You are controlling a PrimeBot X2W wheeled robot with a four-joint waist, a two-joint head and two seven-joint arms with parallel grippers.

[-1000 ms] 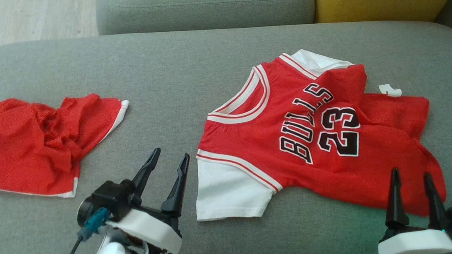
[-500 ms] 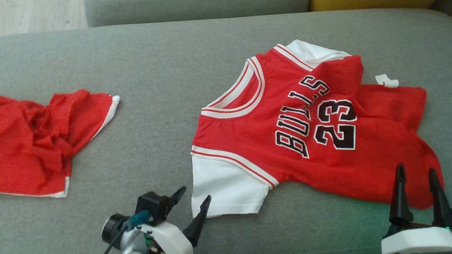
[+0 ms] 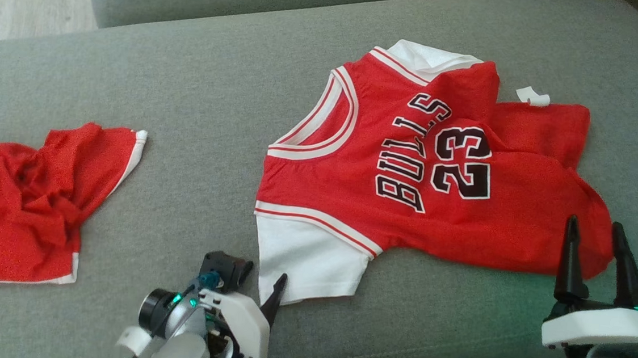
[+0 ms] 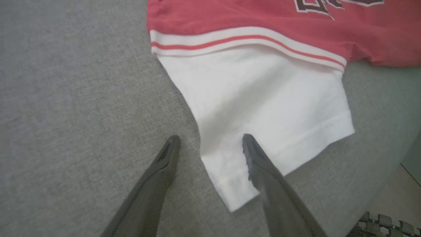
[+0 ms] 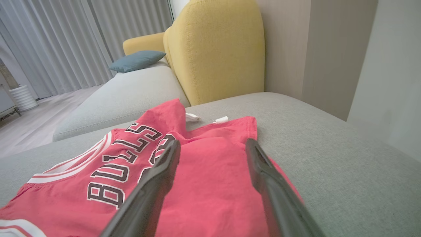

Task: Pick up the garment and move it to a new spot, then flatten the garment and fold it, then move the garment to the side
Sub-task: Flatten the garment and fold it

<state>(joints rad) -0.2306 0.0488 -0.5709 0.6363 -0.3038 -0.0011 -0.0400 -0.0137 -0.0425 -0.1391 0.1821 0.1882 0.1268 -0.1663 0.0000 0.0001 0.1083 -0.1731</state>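
Note:
The garment point(image 3: 521, 217) is a red "BULLS 23" jersey with white sleeves, lying partly rumpled on the grey sofa seat point(image 3: 199, 107). My left gripper point(image 3: 259, 288) is open and tipped down at the near white sleeve point(image 3: 307, 258). In the left wrist view its fingers straddle the sleeve's left edge point(image 4: 263, 98), one fingertip point(image 4: 172, 143) over bare sofa and the other over the white cloth, left gripper point(image 4: 210, 141). My right gripper point(image 3: 594, 226) stands open at the jersey's near right hem. Its fingers hover just above the red fabric point(image 5: 210, 197), right gripper point(image 5: 213, 144).
A second crumpled red garment with white trim point(image 3: 15, 200) lies at the seat's left end. A yellow cushion point(image 5: 217, 49) and a blue pillow point(image 5: 136, 61) stand beyond the jersey. The sofa's front edge and the floor point(image 4: 398, 194) are near my left gripper.
The head camera has shifted, sliding the scene left and up. My left gripper has swung right and tipped down onto the white sleeve's edge. The right gripper stays open at the hem.

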